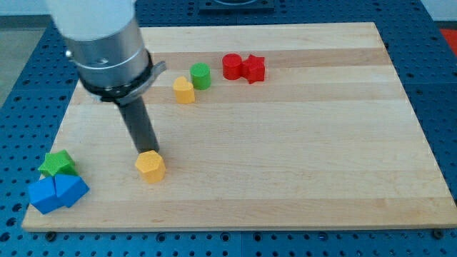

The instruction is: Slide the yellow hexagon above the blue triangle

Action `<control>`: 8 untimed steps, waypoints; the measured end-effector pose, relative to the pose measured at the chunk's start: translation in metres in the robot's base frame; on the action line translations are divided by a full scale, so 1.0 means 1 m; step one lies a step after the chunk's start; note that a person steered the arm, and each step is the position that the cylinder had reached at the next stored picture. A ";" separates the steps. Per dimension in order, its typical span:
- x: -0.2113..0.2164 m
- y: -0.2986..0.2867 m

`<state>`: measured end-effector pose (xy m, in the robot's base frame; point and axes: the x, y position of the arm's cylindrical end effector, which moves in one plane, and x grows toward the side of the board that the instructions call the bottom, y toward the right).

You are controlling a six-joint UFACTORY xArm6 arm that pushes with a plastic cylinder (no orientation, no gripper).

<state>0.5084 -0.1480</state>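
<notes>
Yellow hexagon (151, 166) — smooth, faceted — touches my tip (149, 152).

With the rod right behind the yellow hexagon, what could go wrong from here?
1. My tip meets the yellow hexagon block at its top edge; an off-centre push could let it slip aside.
2. The green star block sits just above the blue triangle block and the blue cube, so the hexagon may knock it.

A robot arm's grey cylindrical end enters from the view's top left. A straight dark rod slants down from it, my tip (149, 151) resting at the board's surface.
</notes>
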 end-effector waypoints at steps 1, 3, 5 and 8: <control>-0.002 0.028; 0.003 0.105; 0.041 0.047; 0.033 0.027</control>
<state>0.5416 -0.1211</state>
